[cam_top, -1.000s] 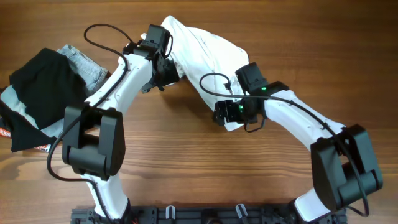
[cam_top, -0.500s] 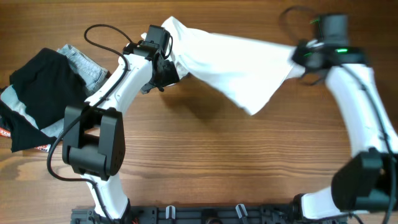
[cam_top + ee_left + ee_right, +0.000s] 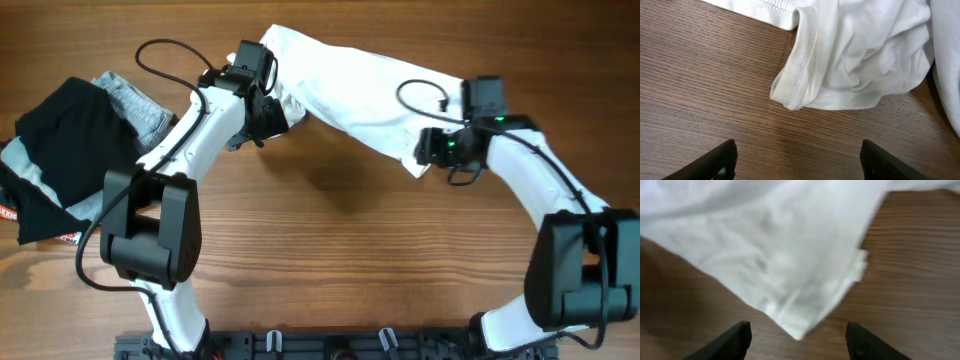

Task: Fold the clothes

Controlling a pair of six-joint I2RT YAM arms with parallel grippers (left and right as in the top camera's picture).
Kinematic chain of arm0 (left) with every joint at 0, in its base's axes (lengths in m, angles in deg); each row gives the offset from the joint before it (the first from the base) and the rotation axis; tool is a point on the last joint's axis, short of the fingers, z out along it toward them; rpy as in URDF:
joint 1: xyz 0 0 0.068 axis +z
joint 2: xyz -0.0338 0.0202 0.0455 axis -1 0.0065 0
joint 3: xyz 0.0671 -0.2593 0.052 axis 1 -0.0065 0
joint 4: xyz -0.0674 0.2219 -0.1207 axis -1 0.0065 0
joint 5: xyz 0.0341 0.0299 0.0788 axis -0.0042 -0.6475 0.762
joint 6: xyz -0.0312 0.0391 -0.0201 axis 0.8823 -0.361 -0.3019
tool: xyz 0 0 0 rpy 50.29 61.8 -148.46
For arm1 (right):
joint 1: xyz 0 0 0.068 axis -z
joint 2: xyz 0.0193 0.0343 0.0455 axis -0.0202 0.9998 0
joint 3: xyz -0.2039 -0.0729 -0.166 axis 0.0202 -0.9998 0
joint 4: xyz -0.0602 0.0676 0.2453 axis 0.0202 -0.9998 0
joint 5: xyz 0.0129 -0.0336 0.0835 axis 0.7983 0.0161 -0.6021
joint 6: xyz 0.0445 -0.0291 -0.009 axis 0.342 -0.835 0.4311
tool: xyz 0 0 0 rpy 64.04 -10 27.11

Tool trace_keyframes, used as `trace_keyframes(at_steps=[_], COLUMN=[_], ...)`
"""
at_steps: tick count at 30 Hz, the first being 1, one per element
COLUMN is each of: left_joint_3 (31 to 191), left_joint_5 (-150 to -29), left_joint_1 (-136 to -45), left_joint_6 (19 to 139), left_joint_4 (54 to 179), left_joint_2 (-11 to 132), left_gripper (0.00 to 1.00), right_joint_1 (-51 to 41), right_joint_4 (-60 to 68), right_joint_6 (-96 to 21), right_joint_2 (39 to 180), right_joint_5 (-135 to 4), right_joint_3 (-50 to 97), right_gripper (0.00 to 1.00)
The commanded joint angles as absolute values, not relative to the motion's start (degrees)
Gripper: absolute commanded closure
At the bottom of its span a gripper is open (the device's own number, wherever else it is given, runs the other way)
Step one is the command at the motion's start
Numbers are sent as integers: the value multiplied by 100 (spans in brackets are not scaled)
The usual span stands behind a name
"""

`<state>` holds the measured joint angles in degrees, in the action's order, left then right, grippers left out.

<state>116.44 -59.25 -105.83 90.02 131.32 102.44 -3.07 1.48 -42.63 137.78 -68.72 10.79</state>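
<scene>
Since half a second ago, the right arm has swung in from the far right edge toward the middle, and the white shirt [image 3: 350,90] no longer reaches as far to the right. Its near corner now lies on the wooden surface [image 3: 330,250], just beside the right end effector [image 3: 432,150]. The left arm and the pile at the left have not shifted.

The shirt lies as a long band running from the upper left, near the left end effector [image 3: 260,115], down to that corner at centre right.

In the right wrist view, the right end effector is released. Its two dark fingers [image 3: 737,340] stand wide apart with shirt cloth and bare wood between them. The shirt's folded corner reaches in between them, though the picture is blurred.

In the left wrist view, the left end effector is also released. Its fingers [image 3: 722,160] are spread over bare wood, grasping nothing. A bunched part of the shirt with a stitched hem [image 3: 795,82] lies on the surface a little way past the fingertips, not touching them.

At the far left of the surface, well apart from the shirt, a black garment [image 3: 60,140] lies heaped partly over a grey garment [image 3: 135,105].
</scene>
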Motion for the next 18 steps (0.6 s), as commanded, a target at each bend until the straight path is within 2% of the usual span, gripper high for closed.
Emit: trace_keyframes(at_steps=[1, 5, 6, 8, 9, 12, 13, 16, 18], left_joint_3=[11607, 11607, 11607, 11607, 11607, 11607, 11607, 11607, 11607], left_joint_5=[-5916, -5914, -5914, -5914, -5914, -5914, -5912, -5914, -5914], left_joint_1=[-10586, -10586, -10586, -10586, -10586, -10586, -10586, -10586, -10586], left_joint_6=[8978, 8976, 8978, 8976, 8976, 8976, 8976, 8976, 8976], left_joint_4=[13139, 13137, 13134, 13134, 13134, 13134, 13134, 13156, 13178], left_joint_2=[10331, 10331, 10331, 10331, 10331, 10331, 10331, 10331, 10331], left_gripper=[21, 21, 21, 21, 21, 20, 20, 20, 20], right_joint_1=[-580, -639, -637, -637, -637, -438, -233, 744, 1295], right_joint_4=[482, 790, 830, 808, 615, -1148, -1634, -1948, -1994], right_joint_6=[-4230, -4079, -4079, -4081, -4127, -5091, -5115, -3937, -3804], right_joint_2=[14128, 14589, 14628, 14607, 14550, 14038, 13874, 13750, 13831], right_joint_5=[-6892, -6874, -6874, -6959, -7117, -8041, -7746, -6262, -6264], right_joint_3=[874, 837, 837, 865, 957, 2137, 2716, 3798, 3752], right_gripper=[34, 36, 48, 84, 94, 96, 96, 92, 64])
